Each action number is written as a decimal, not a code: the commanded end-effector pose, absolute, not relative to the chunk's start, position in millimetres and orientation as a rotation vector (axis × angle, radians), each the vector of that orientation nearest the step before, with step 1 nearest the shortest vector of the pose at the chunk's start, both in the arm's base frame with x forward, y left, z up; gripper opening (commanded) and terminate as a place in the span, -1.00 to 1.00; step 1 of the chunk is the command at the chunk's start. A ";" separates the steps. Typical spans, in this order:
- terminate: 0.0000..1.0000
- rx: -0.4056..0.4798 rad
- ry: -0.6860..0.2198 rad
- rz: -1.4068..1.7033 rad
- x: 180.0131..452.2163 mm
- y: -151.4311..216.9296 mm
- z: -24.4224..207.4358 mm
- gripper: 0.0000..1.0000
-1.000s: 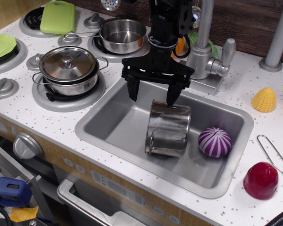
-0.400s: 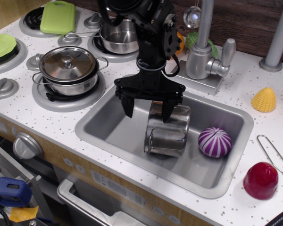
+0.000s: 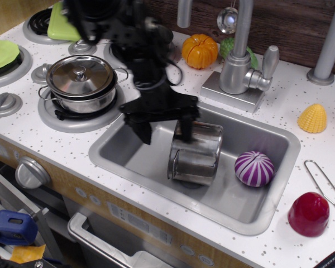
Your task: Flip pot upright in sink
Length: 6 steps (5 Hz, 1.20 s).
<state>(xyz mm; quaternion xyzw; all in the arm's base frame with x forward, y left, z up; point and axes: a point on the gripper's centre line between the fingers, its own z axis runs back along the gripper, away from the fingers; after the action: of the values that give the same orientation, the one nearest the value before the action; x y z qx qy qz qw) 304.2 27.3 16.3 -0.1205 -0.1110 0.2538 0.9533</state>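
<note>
Far to the left of the fingers, at the frame edge, a flat round green plate (image 3: 1, 53) rests on a grey burner, and behind it a lime-green rectangular cutting board (image 3: 60, 23) lies by another burner; nearer, just left of the fingers, a wide lidded stainless-steel pot with a knob (image 3: 81, 81) sits on the front burner of the white speckled bench (image 3: 50, 142). The black robot fingers (image 3: 163, 126) are blurred, spread wide and holding nothing, hanging over the back left part of the rectangular grey metal sink (image 3: 128, 151); the left finger (image 3: 143, 129) points down into bare basin, while the right one is at the top rim of the small shiny straight-sided steel pot (image 3: 194, 152), though the blur leaves it unclear whether they touch. That pot lies tilted on its side near the middle of the sink, just right of and below the fingers. Behind them to the right stands a small orange pumpkin (image 3: 200, 51) beside a grey faucet (image 3: 241, 61). Right of the pot, inside the sink, rests a purple-and-white striped ball-shaped vegetable (image 3: 254, 168); further right on the bench are a yellow ridged cone (image 3: 312, 118) and a dark red rounded toy (image 3: 308, 214)
</note>
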 end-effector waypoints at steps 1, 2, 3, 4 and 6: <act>-1.00 -0.407 -0.277 0.569 312.9 30.1 31.2 1.00; -1.00 -0.443 -0.295 0.597 315.0 25.4 29.9 1.00; -1.00 -0.473 -0.317 0.608 316.4 22.7 25.1 1.00; -1.00 -0.512 -0.327 0.630 317.0 18.7 19.7 1.00; -1.00 -0.554 -0.360 0.654 325.2 3.7 12.2 1.00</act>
<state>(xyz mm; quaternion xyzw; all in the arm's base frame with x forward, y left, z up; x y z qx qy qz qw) 326.3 -2.8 1.9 -0.2722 -0.1671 0.3253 0.8900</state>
